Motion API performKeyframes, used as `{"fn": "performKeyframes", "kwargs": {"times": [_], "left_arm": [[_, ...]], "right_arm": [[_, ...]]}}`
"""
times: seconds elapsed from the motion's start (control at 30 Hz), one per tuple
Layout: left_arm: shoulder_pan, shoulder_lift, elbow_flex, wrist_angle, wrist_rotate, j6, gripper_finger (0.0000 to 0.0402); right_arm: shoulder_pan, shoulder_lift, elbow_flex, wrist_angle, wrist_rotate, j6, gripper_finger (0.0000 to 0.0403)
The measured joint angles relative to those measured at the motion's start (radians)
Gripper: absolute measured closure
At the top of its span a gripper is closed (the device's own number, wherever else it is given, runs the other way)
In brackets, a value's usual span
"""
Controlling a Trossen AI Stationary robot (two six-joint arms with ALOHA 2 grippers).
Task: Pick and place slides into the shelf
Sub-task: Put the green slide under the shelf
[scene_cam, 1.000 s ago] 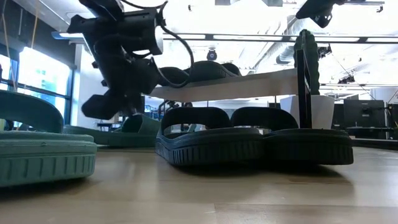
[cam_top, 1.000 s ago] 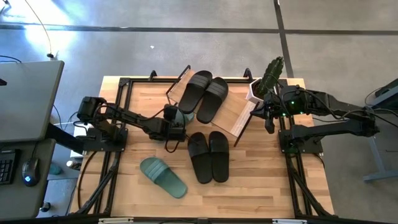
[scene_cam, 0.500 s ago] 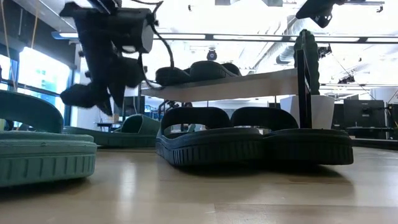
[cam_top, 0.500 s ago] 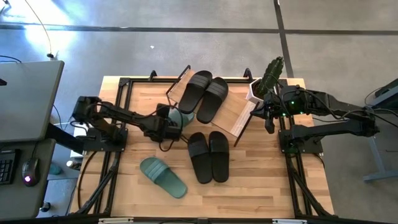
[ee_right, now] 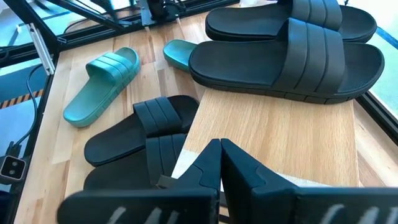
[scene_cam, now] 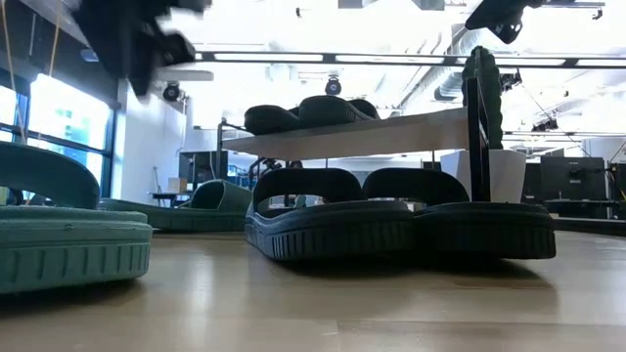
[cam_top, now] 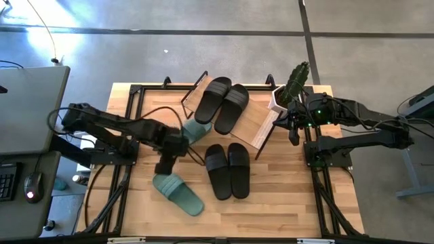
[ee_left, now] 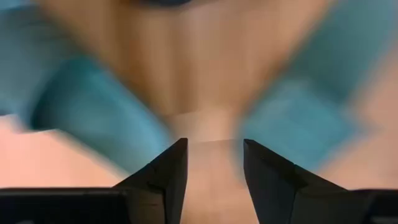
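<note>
On the wooden surface (cam_top: 285,203), seen from above, the left tool (cam_top: 165,165) hangs over the boards at about the 9 o'clock side of centre, between two sage-green slides. Its wrist view shows the two dark fingers (ee_left: 166,177) apart with nothing between them, above blurred green shapes. One green slide (cam_top: 178,193) lies flat at the tool's 5 o'clock, toward the near edge. The other green slide (cam_top: 196,129) lies at the tool's 1 o'clock, partly tucked under the shelf (cam_top: 261,129). A black pair (cam_top: 227,169) rests side by side near the centre, just in front of the shelf. A second black pair (cam_top: 224,103) sits on the shelf's light plank at 12 o'clock. The right tool (cam_top: 293,129) hovers at 3 o'clock beside the shelf's right end, near a potted plant (cam_top: 290,87); its fingers (ee_right: 205,168) are pressed together, holding nothing.
</note>
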Motion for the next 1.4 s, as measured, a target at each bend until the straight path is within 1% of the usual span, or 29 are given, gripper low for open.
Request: {"fn": "performKeyframes", "kwargs": {"times": [0.07,0.13,0.2,0.33,0.43,0.5,0.63,0.77,0.87,0.97,1.13,1.3,1.4], "left_arm": [[-0.025,-0.019,0.047,-0.003,0.12,-0.076,0.0273],[-0.054,-0.029,0.097,-0.001,0.2,-0.15,0.0281],[-0.088,-0.032,0.145,0.007,0.235,-0.215,0.0287],[-0.178,-0.032,0.206,0.081,0.24,-0.293,0.0295],[-0.253,-0.031,0.21,0.152,0.207,-0.332,0.0295],[-0.302,-0.031,0.21,0.165,0.148,-0.351,0.0295],[-0.381,-0.005,0.21,0.152,-0.003,-0.428,0.0296],[-0.421,0.051,0.21,0.118,-0.093,-0.57,0.0294],[-0.432,0.111,0.21,0.113,-0.108,-0.68,0.0294],[-0.431,0.17,0.21,0.119,-0.091,-0.782,0.0294],[-0.43,0.248,0.21,0.121,-0.095,-0.968,0.0293],[-0.431,0.324,0.21,0.109,-0.088,-1.099,0.0293],[-0.431,0.367,0.21,0.081,-0.066,-1.143,0.0293]], "right_arm": [[0.0,0.0,0.0,0.0,0.0,0.0,0.0403],[0.0,0.0,0.0,0.0,0.0,0.0,0.0403],[0.0,0.0,0.0,0.0,0.0,0.0,0.0403],[0.0,0.0,0.0,0.0,0.0,0.0,0.0403],[0.0,0.0,0.0,0.0,0.0,0.0,0.0403],[0.0,0.0,0.0,0.0,0.0,0.0,0.0403],[0.0,0.0,0.0,0.0,0.0,0.0,0.0403],[0.0,0.0,0.0,0.0,0.0,0.0,0.0403],[0.0,0.0,0.0,0.0,0.0,0.0,0.0403],[0.0,0.0,0.0,0.0,0.0,0.0,0.0403],[0.0,0.0,0.0,0.0,0.0,0.0,0.0403],[0.0,0.0,0.0,0.0,0.0,0.0,0.0403],[0.0,0.0,0.0,0.0,0.0,-0.007,0.0403]]}}
